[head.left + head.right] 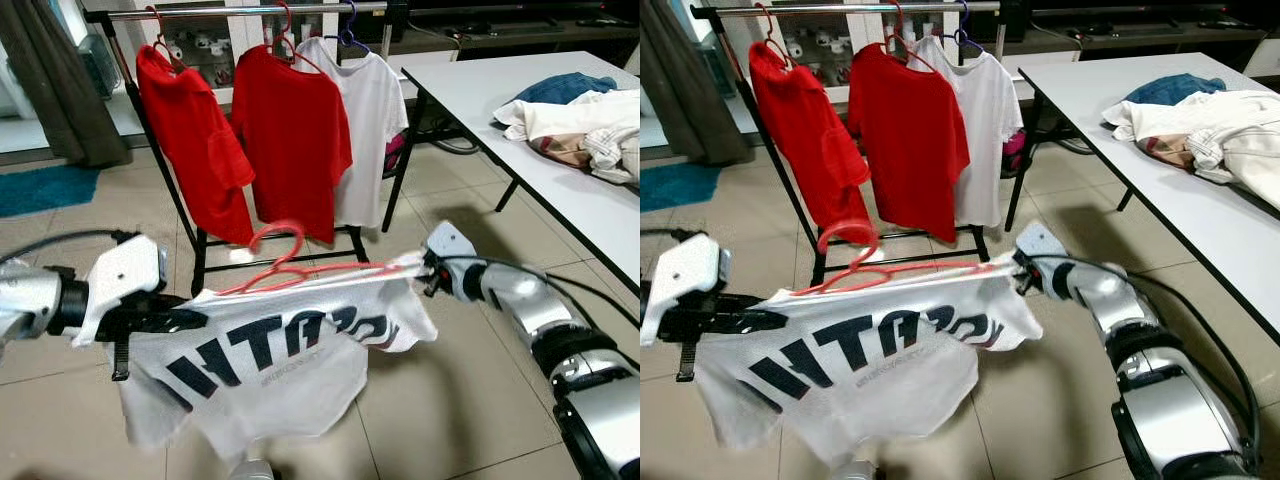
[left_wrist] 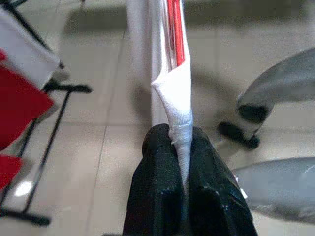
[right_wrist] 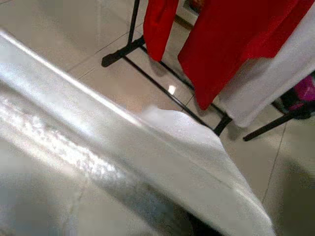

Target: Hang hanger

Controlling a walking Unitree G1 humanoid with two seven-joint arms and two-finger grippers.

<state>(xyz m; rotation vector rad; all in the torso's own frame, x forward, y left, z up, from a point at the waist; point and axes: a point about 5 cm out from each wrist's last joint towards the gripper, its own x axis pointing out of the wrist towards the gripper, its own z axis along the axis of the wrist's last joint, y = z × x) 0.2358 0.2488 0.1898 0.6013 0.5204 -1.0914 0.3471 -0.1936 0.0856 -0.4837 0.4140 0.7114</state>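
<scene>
I see both hands, left hand (image 2: 184, 162) and right hand (image 1: 425, 270), clenched on the white shirt (image 1: 260, 370) with black lettering, on a red hanger (image 1: 285, 262); rack (image 1: 240, 12) ahead.

At the back stands a black clothes rack (image 1: 190, 215) with a silver rail. Two red T-shirts (image 1: 195, 140) (image 1: 293, 135) and one white T-shirt (image 1: 372, 120) hang on it, close side by side. On the right is a white table (image 1: 500, 130) with black legs, and a pile of clothes (image 1: 580, 125) lies on it, blue, white and beige. The floor has beige tiles (image 1: 460, 380). A blue mat (image 1: 45, 188) lies far left, beside a dark curtain (image 1: 50, 80).
</scene>
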